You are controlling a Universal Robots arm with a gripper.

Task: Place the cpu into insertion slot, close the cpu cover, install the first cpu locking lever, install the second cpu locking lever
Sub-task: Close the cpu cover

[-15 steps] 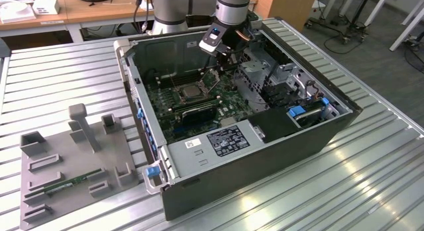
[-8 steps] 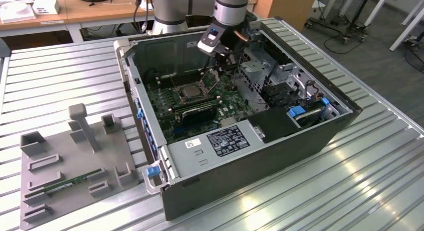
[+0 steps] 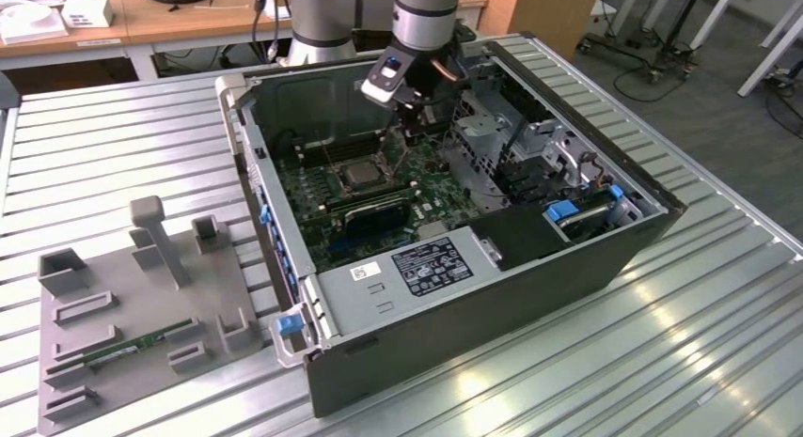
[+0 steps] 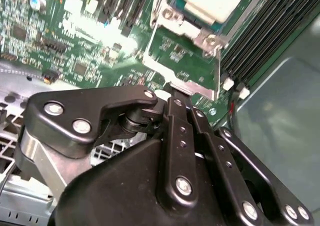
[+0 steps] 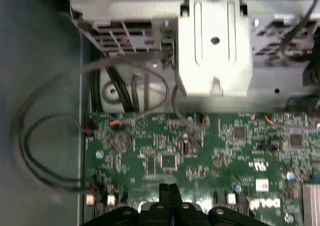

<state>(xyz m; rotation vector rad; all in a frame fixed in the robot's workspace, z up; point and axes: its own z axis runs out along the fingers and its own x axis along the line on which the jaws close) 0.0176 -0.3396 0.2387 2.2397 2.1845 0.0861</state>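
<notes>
The open computer case (image 3: 627,240) lies on the table with the green motherboard (image 3: 433,197) facing up. The insertion slot (image 3: 364,176) is a small square socket near the board's middle. The cpu (image 4: 215,1) sits in it, pale top up. The silvery cpu cover (image 4: 192,88) reaches from the socket toward my fingertips, and green board shows through its cut-out. I cannot tell how far it is tilted. My gripper (image 3: 418,127) hangs inside the case, toward the exterior view's right of the socket. The gripper (image 4: 175,95) is shut, its tips at the cover's free edge. Its fingertips (image 5: 168,188) press together with nothing seen between them.
Long black memory slots (image 4: 265,31) run beside the socket. A grey metal bracket (image 5: 215,46) and loose cables (image 5: 45,136) lie at the board's edge. The power supply (image 3: 420,268) fills the case's near end. A grey fixture (image 3: 138,296) with a memory stick stands at the exterior view's left.
</notes>
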